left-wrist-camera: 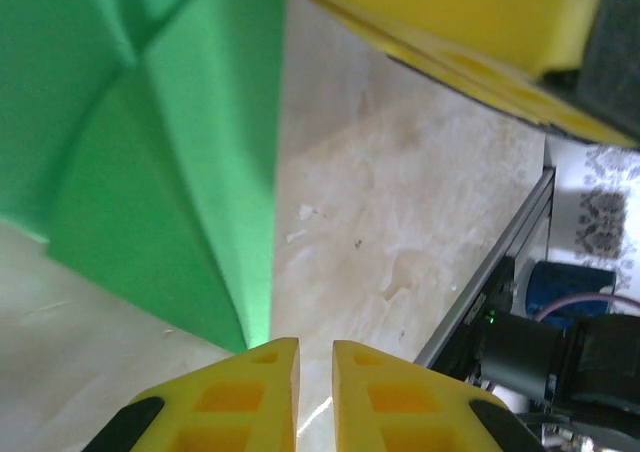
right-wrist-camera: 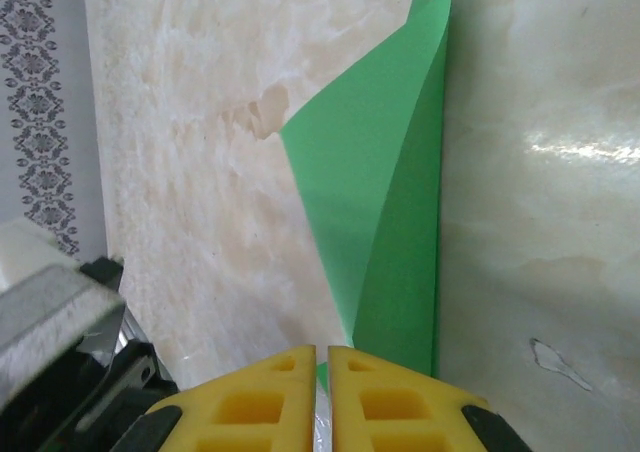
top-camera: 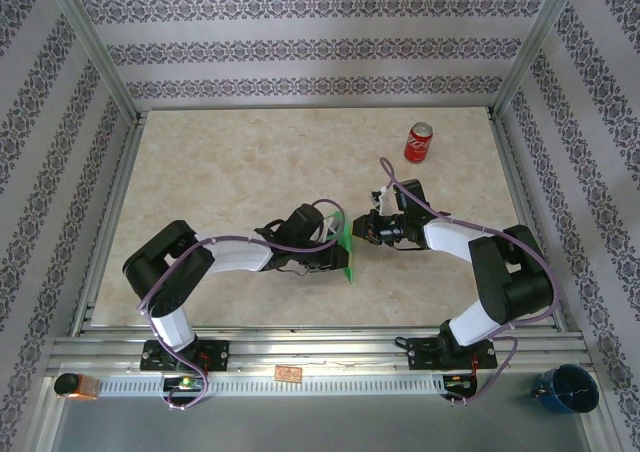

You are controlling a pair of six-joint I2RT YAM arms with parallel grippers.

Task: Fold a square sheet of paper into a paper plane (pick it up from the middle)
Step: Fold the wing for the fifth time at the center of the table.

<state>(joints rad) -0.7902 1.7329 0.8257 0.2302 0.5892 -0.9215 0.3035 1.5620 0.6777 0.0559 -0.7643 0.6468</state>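
Top external view: green paper point(top-camera: 348, 255) stands on edge, long axis running near to far. Right claw point(right-wrist-camera: 322, 367) is slightly parted beside it; left claw point(left-wrist-camera: 315, 360) stands slightly parted.

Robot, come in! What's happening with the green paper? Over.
Right gripper slightly open near folded paper. Left gripper slightly open, at paper's edge. Can far off, nothing blocking.

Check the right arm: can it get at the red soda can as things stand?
Likely yes for reach: the red soda can stands upright on the table beyond that arm, nothing between. The right fingers are slightly open and empty, so it would have nothing to let go of first.
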